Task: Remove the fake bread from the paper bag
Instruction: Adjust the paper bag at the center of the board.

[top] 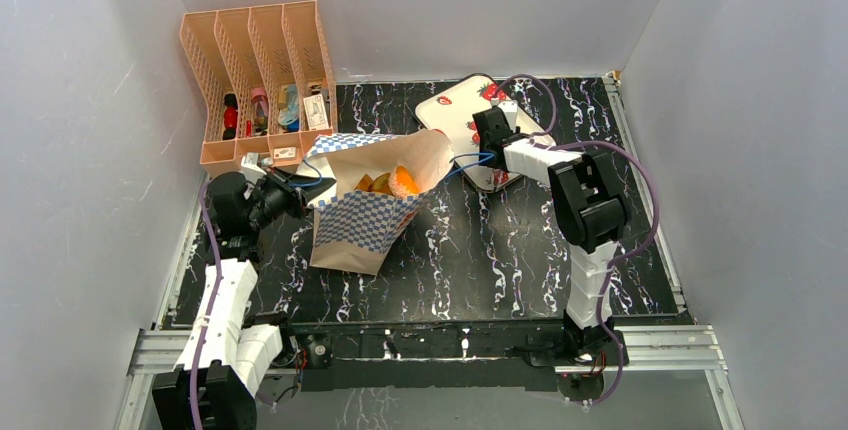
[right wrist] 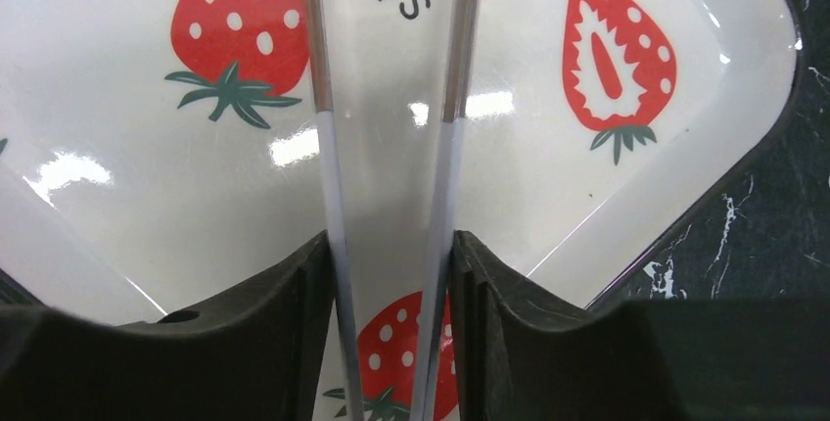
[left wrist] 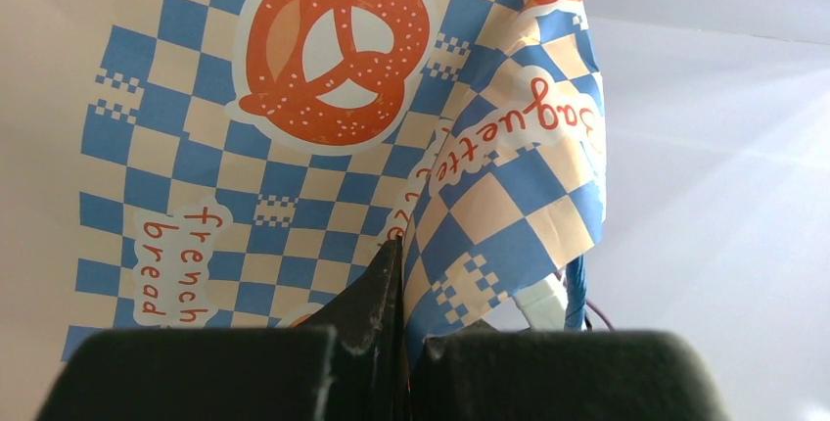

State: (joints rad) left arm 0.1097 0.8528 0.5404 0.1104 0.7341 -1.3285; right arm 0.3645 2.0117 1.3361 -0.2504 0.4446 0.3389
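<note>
The open mouth of the paper bag (top: pixel 365 220) is turned toward the strawberry-print tray (top: pixel 455 120) and is partly filled by the fake bread (top: pixel 393 183). The way in from the right is crossed by the blue cord handle (top: pixel 465 162), sticking out loose toward the right fingers (right wrist: pixel 294 323), whose gap is taken up by the two arms of metal tongs. The bag's left edge is occupied by the left gripper (top: pixel 298 188), clamped on the paper. The peach file rack (top: pixel 255 80) stands close behind the bag. Bare surface (top: pixel 500 260) is left in front of the bag and between it and the right arm (top: pixel 585 200).
</note>
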